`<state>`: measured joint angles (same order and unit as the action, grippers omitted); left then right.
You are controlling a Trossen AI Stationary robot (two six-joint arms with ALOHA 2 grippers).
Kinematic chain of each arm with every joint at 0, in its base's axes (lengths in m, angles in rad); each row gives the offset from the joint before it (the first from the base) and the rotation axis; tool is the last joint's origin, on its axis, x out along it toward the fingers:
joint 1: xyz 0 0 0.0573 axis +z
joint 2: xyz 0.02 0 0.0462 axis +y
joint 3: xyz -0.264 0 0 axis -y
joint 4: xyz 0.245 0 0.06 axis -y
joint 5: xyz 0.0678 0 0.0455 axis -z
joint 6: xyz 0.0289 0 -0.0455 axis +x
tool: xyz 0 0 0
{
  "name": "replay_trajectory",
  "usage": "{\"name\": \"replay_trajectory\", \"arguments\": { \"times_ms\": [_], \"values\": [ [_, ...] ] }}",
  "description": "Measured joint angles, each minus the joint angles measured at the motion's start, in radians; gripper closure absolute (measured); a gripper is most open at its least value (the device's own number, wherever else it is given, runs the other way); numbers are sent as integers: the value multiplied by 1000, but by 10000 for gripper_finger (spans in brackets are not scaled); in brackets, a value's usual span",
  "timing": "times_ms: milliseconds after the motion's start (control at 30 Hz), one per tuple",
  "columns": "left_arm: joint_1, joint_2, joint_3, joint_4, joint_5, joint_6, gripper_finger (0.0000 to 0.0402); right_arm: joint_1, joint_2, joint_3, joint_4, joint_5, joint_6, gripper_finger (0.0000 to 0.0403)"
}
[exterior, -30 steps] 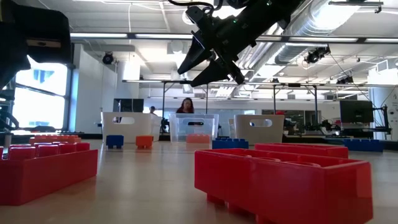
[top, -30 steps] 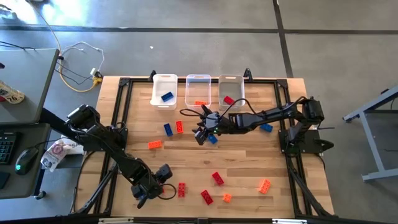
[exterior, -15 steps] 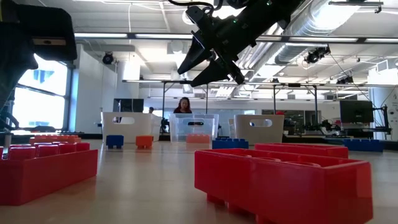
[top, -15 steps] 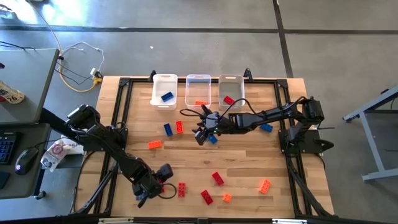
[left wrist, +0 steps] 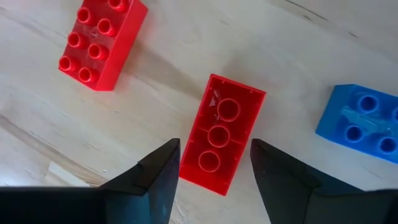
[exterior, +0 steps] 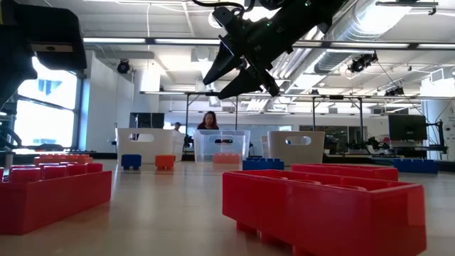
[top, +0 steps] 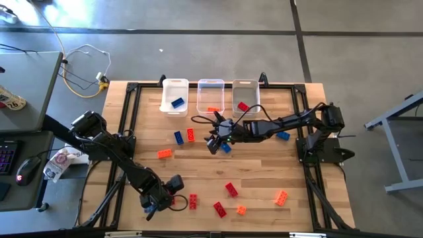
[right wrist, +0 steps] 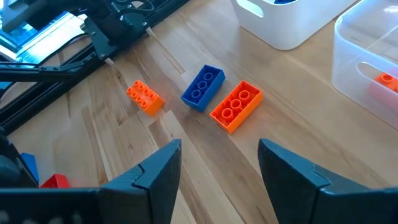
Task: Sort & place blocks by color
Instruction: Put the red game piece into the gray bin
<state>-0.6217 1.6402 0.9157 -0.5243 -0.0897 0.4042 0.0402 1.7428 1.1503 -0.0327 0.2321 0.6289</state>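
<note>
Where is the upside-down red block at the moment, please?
In the left wrist view, the upside-down red block lies on the table between the left tool fingers, near a blue block.

The only legible marking is the number "16" in dark print on a round white-and-red sticker (top: 9,101) lying on the grey side desk (top: 30,79) left of the wooden table.

Three bins (top: 211,94) line the table's (top: 264,172) far edge; a computer mouse (top: 23,170) sits on a side desk
</note>
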Motion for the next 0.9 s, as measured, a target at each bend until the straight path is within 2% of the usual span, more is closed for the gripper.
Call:
{"name": "replay_trajectory", "arguments": {
  "times_ms": [467, 667, 900],
  "values": [
    [8, 2, 0, -2, 13, 37, 220, 0, 0, 0, 0, 0, 10, 203],
    [8, 71, 1, 3, 19, 53, 220, 0, 0, 0, 0, 0, 22, 203],
    [7, 113, 6, 2, -8, -5, 220, 0, 0, 0, 5, -6, 22, 203]
  ]
}}
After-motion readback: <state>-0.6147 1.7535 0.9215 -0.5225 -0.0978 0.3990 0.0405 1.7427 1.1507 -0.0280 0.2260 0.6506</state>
